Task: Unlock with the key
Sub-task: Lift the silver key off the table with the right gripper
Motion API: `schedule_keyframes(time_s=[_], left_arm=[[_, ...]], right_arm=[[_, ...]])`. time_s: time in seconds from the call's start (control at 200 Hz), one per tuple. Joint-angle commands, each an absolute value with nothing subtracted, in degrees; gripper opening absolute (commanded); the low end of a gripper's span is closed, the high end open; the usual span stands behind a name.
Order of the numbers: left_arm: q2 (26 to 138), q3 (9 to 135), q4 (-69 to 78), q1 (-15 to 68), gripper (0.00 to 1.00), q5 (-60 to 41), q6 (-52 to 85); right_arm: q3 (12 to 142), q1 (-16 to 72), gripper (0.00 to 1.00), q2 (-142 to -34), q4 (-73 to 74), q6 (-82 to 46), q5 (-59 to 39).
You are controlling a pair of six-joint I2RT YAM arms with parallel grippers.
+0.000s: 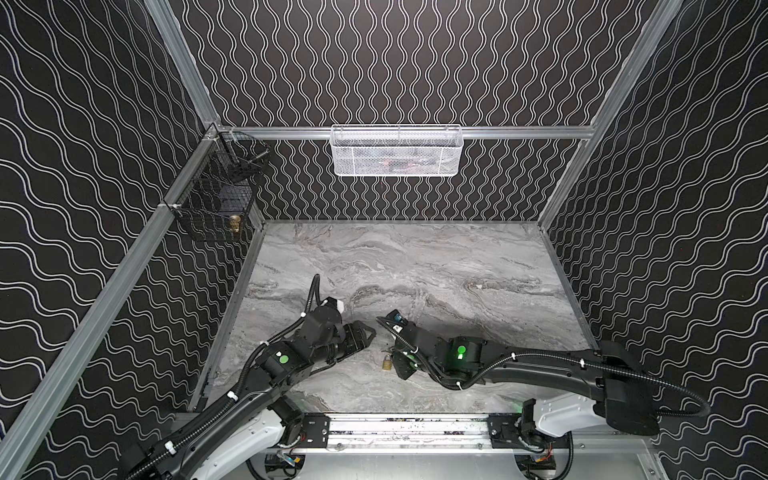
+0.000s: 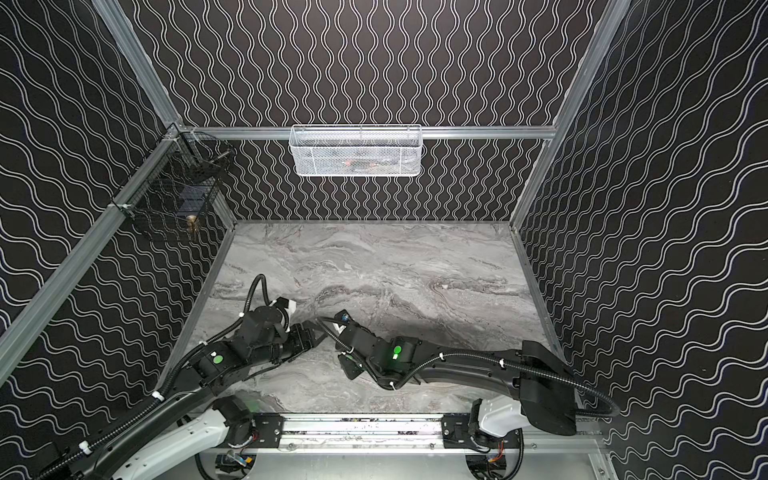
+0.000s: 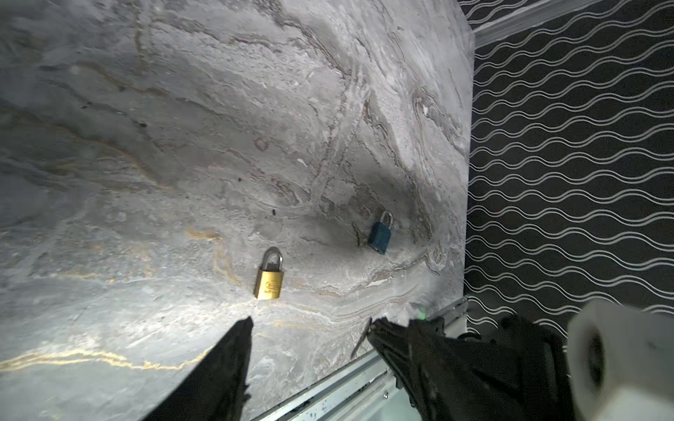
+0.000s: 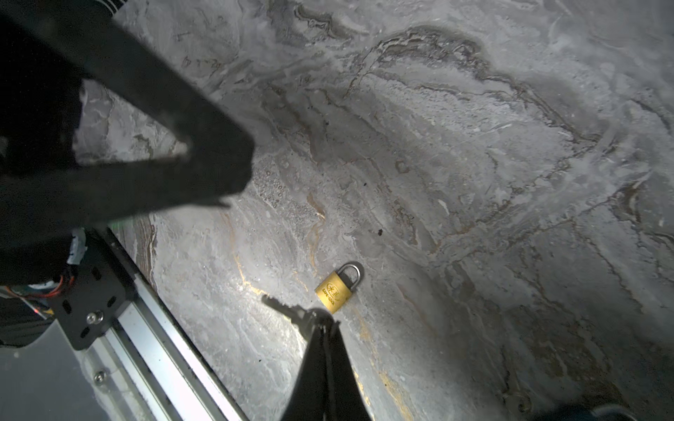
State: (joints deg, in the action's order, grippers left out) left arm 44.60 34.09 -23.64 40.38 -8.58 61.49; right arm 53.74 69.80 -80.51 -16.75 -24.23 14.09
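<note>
A brass padlock (image 1: 387,363) (image 3: 269,279) (image 4: 337,288) lies flat on the marble table near the front middle, its shackle closed. My right gripper (image 4: 322,322) (image 1: 398,360) is shut on a small dark key (image 4: 281,307). The key's blade sticks out sideways from the tips, well above the table and near the padlock. In the left wrist view that blade (image 3: 362,337) shows as a thin sliver. My left gripper (image 3: 324,328) (image 1: 372,331) hovers a little behind and left of the padlock, open with only bare table between its fingers (image 3: 237,357).
A blue padlock (image 3: 380,233) lies farther right on the table. A white mesh basket (image 1: 397,151) hangs on the back wall and a black wire cage (image 1: 212,208) on the left wall. The aluminium rail (image 1: 407,432) runs along the front edge.
</note>
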Motion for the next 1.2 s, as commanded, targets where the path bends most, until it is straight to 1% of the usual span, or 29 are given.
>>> schedule_keyframes(time_s=[0.0, 0.16, 0.43, 0.646, 0.716, 0.801, 0.911, 0.986, 1.196], left_arm=[[45.2, 33.9, -18.0, 41.6, 0.65, -10.2, 62.4], [47.0, 33.0, -12.0, 43.6, 0.58, -11.0, 63.8], [51.5, 35.0, -8.2, 45.9, 0.49, -9.9, 63.5], [53.5, 34.7, -5.7, 46.5, 0.36, -9.8, 64.6], [53.7, 34.7, -6.2, 46.6, 0.31, -9.3, 64.8], [53.9, 34.7, -6.8, 46.7, 0.26, -9.0, 65.0], [54.1, 34.1, -4.9, 46.8, 0.22, -9.6, 65.7], [54.2, 33.8, -4.7, 46.8, 0.21, -9.4, 66.0], [54.8, 33.8, -3.8, 46.8, 0.15, -9.4, 66.1]], right_arm=[[53.6, 67.7, 0.00, -78.7, -16.4, -26.0, 10.9], [52.3, 63.6, 0.00, -76.2, -15.0, -27.0, 6.5], [51.9, 61.8, 0.00, -74.7, -13.9, -27.6, 3.7], [51.3, 61.4, 0.00, -73.9, -12.6, -28.2, 2.3], [51.2, 61.1, 0.00, -73.6, -12.4, -28.6, 2.0], [50.8, 60.9, 0.00, -73.3, -11.8, -28.8, 1.2], [50.6, 60.5, 0.00, -73.2, -11.4, -29.0, 0.8], [50.7, 60.3, 0.00, -73.2, -11.2, -29.0, 0.3], [50.6, 60.1, 0.00, -73.1, -11.2, -28.7, -0.2]])
